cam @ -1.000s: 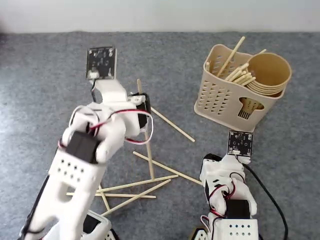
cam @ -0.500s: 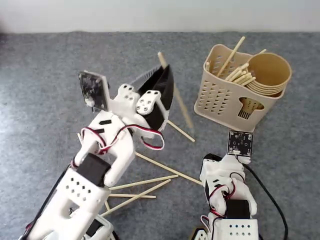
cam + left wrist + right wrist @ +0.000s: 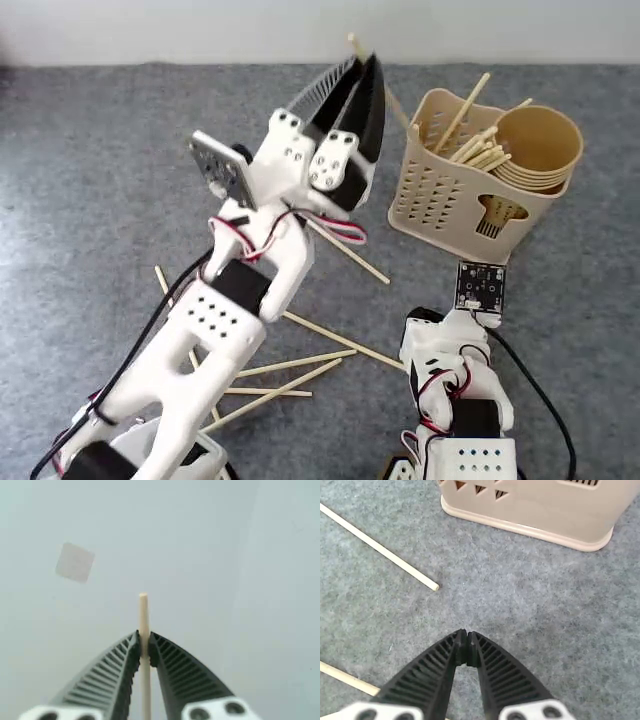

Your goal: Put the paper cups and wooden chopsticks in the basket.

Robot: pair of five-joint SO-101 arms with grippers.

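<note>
My left gripper [image 3: 364,66] is raised high just left of the beige basket [image 3: 440,195], shut on a wooden chopstick [image 3: 397,107] that slants down toward the basket's rim. In the left wrist view the chopstick [image 3: 143,611] stands straight up between the shut fingers of the left gripper [image 3: 143,649], against a pale wall. The basket holds stacked paper cups [image 3: 541,142] and several chopsticks [image 3: 478,150]. Several more loose chopsticks [image 3: 320,333] lie on the grey carpet. My right gripper [image 3: 466,649] is shut and empty, low over the carpet in front of the basket [image 3: 530,507].
The right arm [image 3: 458,385] rests at the front edge, below the basket. One loose chopstick [image 3: 380,550] lies ahead of the right gripper and another [image 3: 342,676] beside it. A white wall [image 3: 200,30] borders the far side of the carpet.
The left arm lifted a chopstick off the carpet and swung it up and right toward the basket. The right arm stayed still.
</note>
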